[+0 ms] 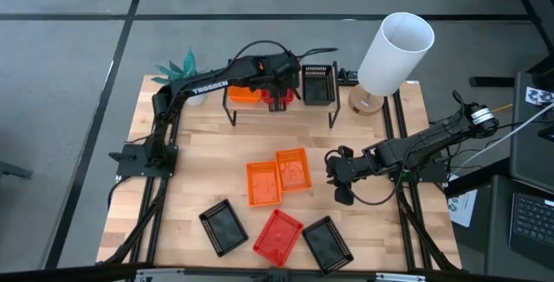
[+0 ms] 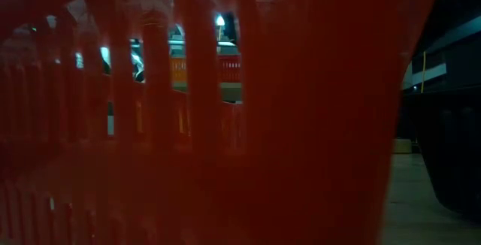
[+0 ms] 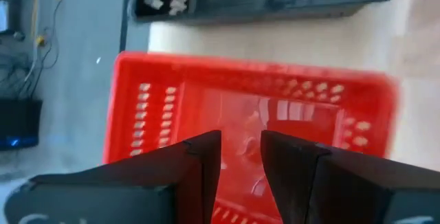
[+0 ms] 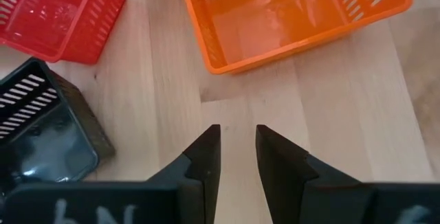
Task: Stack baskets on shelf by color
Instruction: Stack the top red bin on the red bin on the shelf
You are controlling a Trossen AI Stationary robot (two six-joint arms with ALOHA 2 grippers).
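The shelf (image 1: 296,102) stands at the table's far side. On its top sit an orange basket (image 1: 245,94), a red basket (image 1: 277,100) and a black basket (image 1: 318,83), side by side. My left gripper (image 1: 279,87) hovers over the red basket (image 3: 275,107), its fingers open, with the basket's floor showing through the gap (image 3: 240,148). My right gripper (image 1: 339,176) waits open over bare wood (image 4: 238,148) at the table's right. On the tabletop lie two orange baskets (image 1: 263,182) (image 1: 293,169), a red one (image 1: 277,234) and two black ones (image 1: 223,227) (image 1: 327,243).
A tall white cylinder (image 1: 394,48) on a wooden foot stands right of the shelf, and a green plant (image 1: 177,67) stands at the far left corner. The red basket's mesh wall (image 2: 225,125) fills the low view. Bare wood lies between the shelf and the loose baskets.
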